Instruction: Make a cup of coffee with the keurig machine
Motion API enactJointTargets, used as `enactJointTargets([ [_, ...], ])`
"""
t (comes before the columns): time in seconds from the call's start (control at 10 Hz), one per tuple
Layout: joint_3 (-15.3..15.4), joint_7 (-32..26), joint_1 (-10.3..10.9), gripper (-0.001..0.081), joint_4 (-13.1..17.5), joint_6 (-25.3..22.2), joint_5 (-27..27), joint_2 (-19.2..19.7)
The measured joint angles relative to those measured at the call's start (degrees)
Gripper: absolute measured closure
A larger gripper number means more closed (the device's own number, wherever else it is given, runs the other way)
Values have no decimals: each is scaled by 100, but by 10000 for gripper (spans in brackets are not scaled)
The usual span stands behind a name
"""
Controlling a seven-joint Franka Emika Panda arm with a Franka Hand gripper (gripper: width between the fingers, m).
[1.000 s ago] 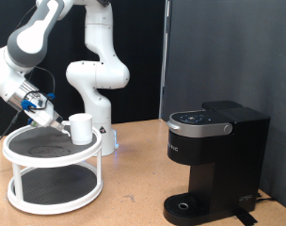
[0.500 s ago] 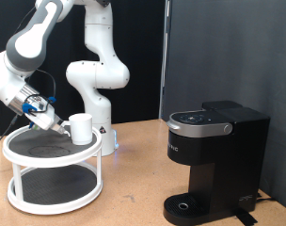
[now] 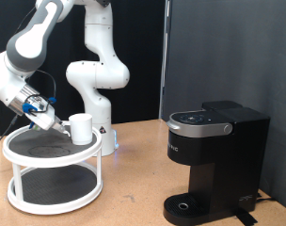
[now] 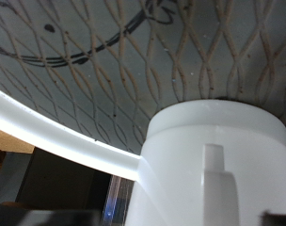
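Note:
The cup point(image 3: 81, 128), a small white mug, stands on the top tier of a white two-tier round rack point(image 3: 21, 156) at the exterior view's left. My gripper point(image 3: 56, 124) is just to the left of it, at mug height. In the wrist view the cup point(image 4: 214, 165) fills the lower right of the frame with its handle point(image 4: 213, 184) facing the camera. Dark fingertips point(image 4: 279, 218) show wide apart on either side of it, so the gripper is open and holds nothing. The black keurig machine point(image 3: 216, 155) stands at the right, lid down, drip tray point(image 3: 185, 205) bare.
The rack's top tier is dark mesh point(image 4: 105, 66) with a white rim point(image 4: 58, 132). The white robot base point(image 3: 98, 104) stands behind the rack. A wooden table point(image 3: 134, 184) lies between rack and machine. A dark curtain hangs behind.

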Motion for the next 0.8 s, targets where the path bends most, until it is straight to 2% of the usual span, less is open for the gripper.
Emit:
enactJointTargets([
  [0.1,0,0,0,510,0,8,2,12],
  [0.2,1,0,0,693,0,16,3,24],
  [0.3,1,0,0,770,0,55,5,39],
  [0.6,1,12,-13,795,28,91,4,36],
  [0.8,-15,57,-34,805,175,-327,4,-47],
])
